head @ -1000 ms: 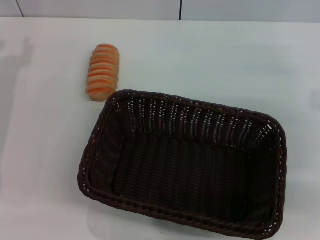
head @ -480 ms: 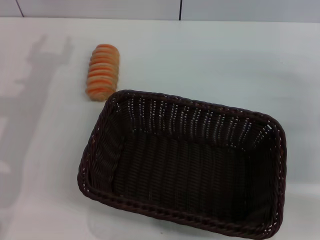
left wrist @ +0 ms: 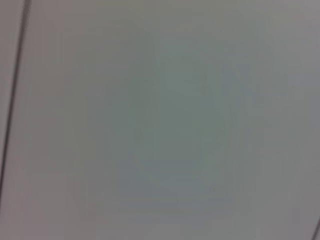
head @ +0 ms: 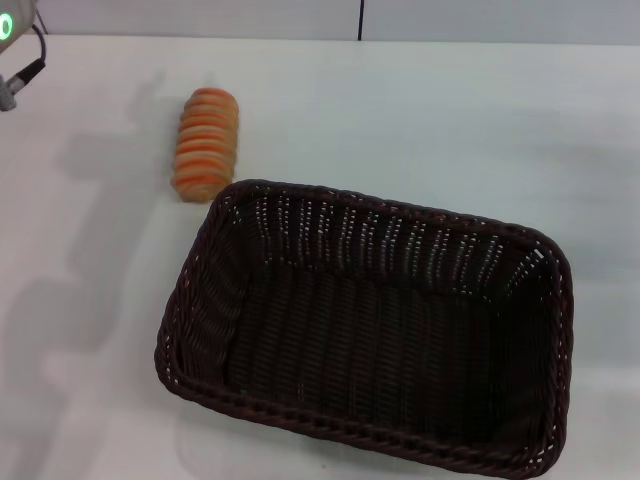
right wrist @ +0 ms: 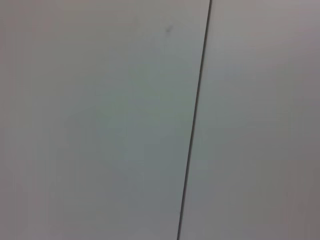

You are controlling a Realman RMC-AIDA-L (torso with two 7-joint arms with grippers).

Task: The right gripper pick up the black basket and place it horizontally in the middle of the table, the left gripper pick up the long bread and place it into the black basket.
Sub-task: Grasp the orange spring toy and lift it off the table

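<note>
I have the black basket (head: 365, 325) sitting toward the near edge of the table (head: 480, 120), its long side running roughly across my view though skewed a little, the right end nearer to me. It is empty, open side up, resting flat on its base. The long bread (head: 206, 143) lies just beyond the basket's far-left corner, close to the rim but apart from it as far as I can judge, its length pointing away toward the far edge.

At the far-left corner of the head view I see only a sliver of the left arm (head: 14, 45), silver-white with a green light and a cable; the left gripper itself is out of sight, but its jaws are open. The right gripper shows in no picture, so its jaws are unknown to me. Both wrist views show nothing but pale blank panels with a dark seam.

My reading is that the basket sits about mid-table, so the bread is what remains. The loaf lies clear of the wicker, which should leave the left arm room to come down across its narrow width.
</note>
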